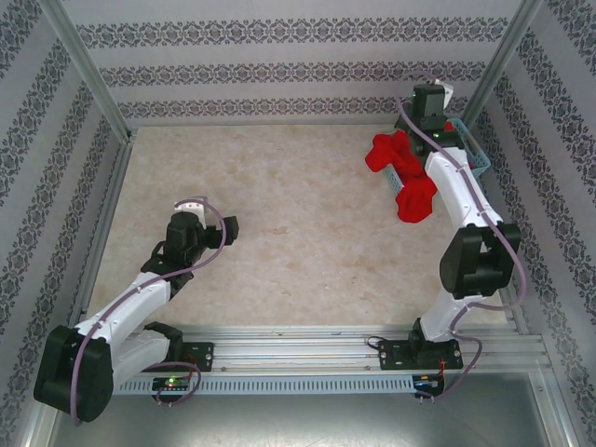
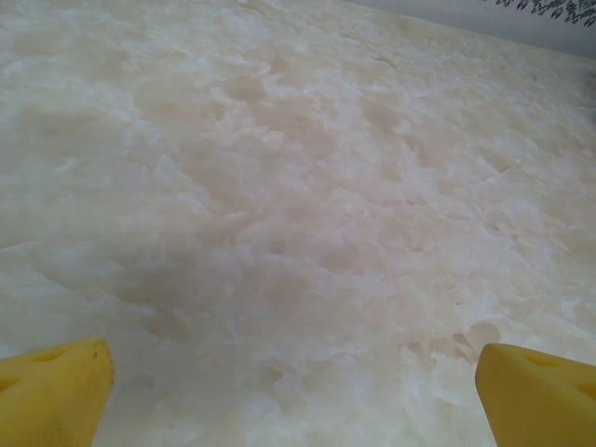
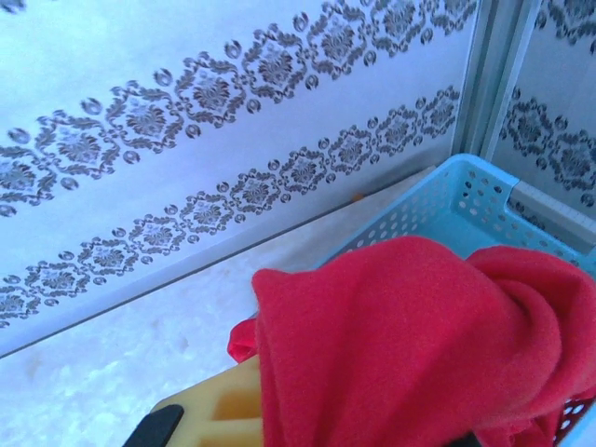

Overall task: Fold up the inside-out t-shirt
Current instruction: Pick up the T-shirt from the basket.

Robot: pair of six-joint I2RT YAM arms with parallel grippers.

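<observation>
The bright red soft fabric t-shirt (image 1: pixel 402 175) is hanging bunched at the far right corner, partly over the light blue perforated plastic basket (image 3: pixel 438 209). The right gripper (image 3: pixel 335 424) is clamping it, jaws closed in the cloth. The left gripper (image 2: pixel 298 391) is hovering, jaws wide apart, over the pale marbled table (image 2: pixel 279 186), well apart from the shirt.

Far-right corner — t-shirt (image 1: pixel 396 160) at basket (image 1: pixel 479 156)

1. The bright red soft fabric t-shirt (image 3: pixel 400 345) drapes over the yellow right fingers (image 3: pixel 223 410), hiding their tips.
2. The light blue perforated plastic basket (image 3: pixel 447 209) runs off the view's right edge, its near part under the cloth.
3. The yellow left fingers (image 2: pixel 56 391) are cut by the bottom edge.
</observation>
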